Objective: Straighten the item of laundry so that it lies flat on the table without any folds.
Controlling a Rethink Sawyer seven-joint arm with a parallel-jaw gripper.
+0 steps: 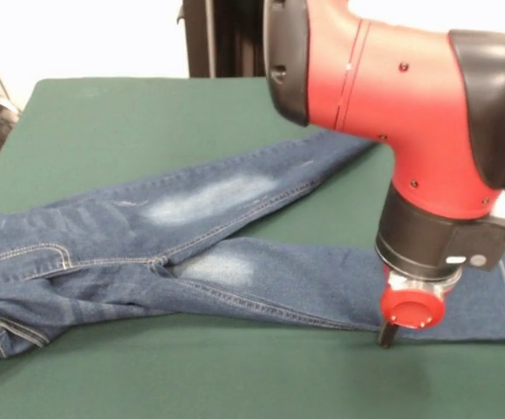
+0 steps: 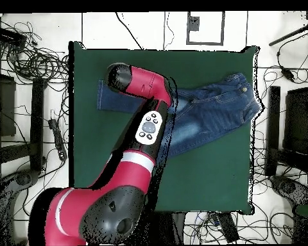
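The blue denim jeans (image 1: 235,262) lie on the dark green table (image 1: 147,113). Their waist is at the left edge of the front view, bunched and creased. One leg runs to the far right and the other to the near right. My gripper (image 1: 386,336) is down at the near edge of the near leg, close to its hem, and touches or nearly touches the cloth. I cannot tell how it is set. In the overhead view the jeans (image 2: 211,109) spread right of centre, with one leg end (image 2: 108,97) beside the arm's wrist (image 2: 120,77), which hides the gripper.
The red arm (image 2: 144,134) crosses the table's (image 2: 208,179) left-middle part from the base at the bottom in the overhead view. Cables and dark equipment (image 2: 28,70) lie on the floor round the table. The pedestal (image 1: 226,35) stands behind the far edge.
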